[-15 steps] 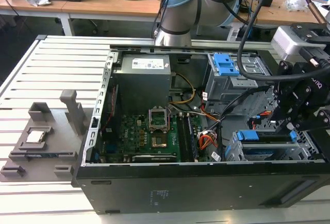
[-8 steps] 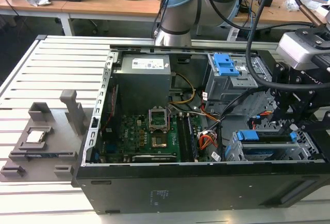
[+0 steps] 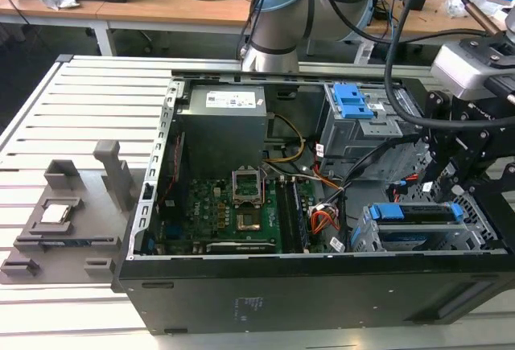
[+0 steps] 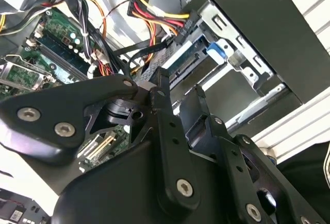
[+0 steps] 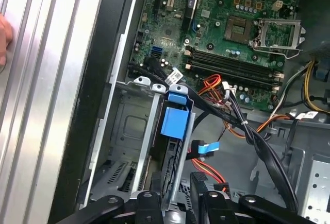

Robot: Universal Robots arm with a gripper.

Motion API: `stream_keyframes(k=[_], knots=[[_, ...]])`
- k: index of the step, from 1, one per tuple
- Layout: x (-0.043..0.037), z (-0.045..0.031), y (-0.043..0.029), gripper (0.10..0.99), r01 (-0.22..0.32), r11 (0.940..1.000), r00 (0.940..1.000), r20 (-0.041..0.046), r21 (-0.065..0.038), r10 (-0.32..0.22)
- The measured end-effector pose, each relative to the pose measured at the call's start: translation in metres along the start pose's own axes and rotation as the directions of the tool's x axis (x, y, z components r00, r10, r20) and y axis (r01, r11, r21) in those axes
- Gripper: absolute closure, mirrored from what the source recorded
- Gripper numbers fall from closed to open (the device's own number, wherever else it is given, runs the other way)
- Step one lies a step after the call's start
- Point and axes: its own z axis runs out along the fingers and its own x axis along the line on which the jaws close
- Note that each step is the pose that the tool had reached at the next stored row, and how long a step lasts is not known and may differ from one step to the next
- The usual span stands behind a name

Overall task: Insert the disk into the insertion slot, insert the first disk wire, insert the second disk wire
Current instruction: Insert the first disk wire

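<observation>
1. The pincer (image 4: 179, 84) hung inside the open computer case (image 3: 241, 302), at about 3 o'clock in the exterior view. It was half open and holding nothing.
2. Close to it was the disk (image 3: 414, 231), a dark drive framed by its bright blue carrier. It lay inside the insertion slot (image 3: 364, 237), the low grey metal cage at about 4 o'clock in the exterior view. The first step therefore looked done.
3. A black power connector (image 4: 181, 28) on red, yellow and black wires sat near the disk's connector edge in the second wrist view. A blue-ended data cable (image 5: 205, 148) lay beside the cage in the first wrist view. Neither looked plugged into the disk, though this could not be confirmed, so both wire steps seemed to be left.
4. Farther out, a taller grey cage with a blue clip (image 3: 354, 100) stood at about 1 o'clock. The green motherboard (image 3: 233, 205) lay toward 7 o'clock.
5. As for writing, the power supply at 12 o'clock carried a white label (image 3: 233, 100), but its print was too small to read. Small white tags (image 5: 175, 73) hung on the cables, and they were equally unreadable.
</observation>
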Motion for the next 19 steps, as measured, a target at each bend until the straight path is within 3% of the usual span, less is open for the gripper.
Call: stream_keyframes(k=[19], knots=[[-0.0140,-0.0010,-0.0223,0.725,0.020,0.9998,0.9998,-0.0010,0.000,-0.020]])
